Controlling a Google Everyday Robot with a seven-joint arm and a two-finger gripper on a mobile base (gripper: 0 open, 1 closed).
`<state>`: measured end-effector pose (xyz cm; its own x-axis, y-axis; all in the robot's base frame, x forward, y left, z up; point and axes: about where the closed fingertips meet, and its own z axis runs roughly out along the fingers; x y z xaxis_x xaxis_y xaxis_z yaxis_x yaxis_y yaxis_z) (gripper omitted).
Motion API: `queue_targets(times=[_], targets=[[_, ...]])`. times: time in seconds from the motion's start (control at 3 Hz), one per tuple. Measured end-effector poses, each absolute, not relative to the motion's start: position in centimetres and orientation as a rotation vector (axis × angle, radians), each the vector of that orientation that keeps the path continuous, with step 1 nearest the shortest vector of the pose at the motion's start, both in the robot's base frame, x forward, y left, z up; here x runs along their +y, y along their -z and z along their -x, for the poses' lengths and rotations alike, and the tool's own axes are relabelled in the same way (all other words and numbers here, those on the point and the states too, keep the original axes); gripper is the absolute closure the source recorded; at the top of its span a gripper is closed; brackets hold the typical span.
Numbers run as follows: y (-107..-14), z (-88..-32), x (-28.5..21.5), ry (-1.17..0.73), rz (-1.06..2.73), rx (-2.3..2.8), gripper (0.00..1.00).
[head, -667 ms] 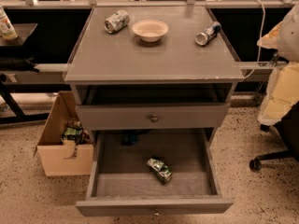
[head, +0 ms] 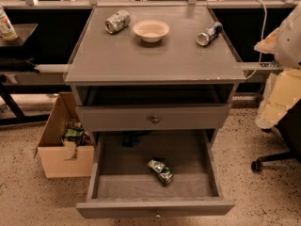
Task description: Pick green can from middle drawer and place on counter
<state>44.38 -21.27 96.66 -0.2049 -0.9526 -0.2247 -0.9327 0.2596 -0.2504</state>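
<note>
- My gripper (head: 277, 102) I take to be the pale, blocky shape at the right edge of the view, high and well apart from the drawer (head: 188, 149). I cannot tell whether it is wide or narrow, and it holds nothing that I can see.
- The green can (head: 161, 171) lies on its side near the middle of the drawer floor, closer to the front edge and askew to the walls. It looks dented, so I judge it will not roll far.
- The drawer is pulled fully out, which leaves the can open from above. Its floor is flat matte grey with low walls.
- The counter (head: 150, 60) is smooth and grey. A shallow cream bowl (head: 151, 30) sits at the back middle, with a pale can (head: 117, 20) at the back left and a slim can (head: 208, 34) at the back right.
- The front half is bare, so I would set the can down there.
</note>
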Motion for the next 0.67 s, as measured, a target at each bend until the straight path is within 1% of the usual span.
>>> queue_targets(times=[0.33, 0.67], targets=[[-93.2, -45.0, -20.3, 0.050, 1.737, 2.194, 0.00], [-87.7, -45.6, -18.1, -0.001, 1.755, 2.187, 0.00]])
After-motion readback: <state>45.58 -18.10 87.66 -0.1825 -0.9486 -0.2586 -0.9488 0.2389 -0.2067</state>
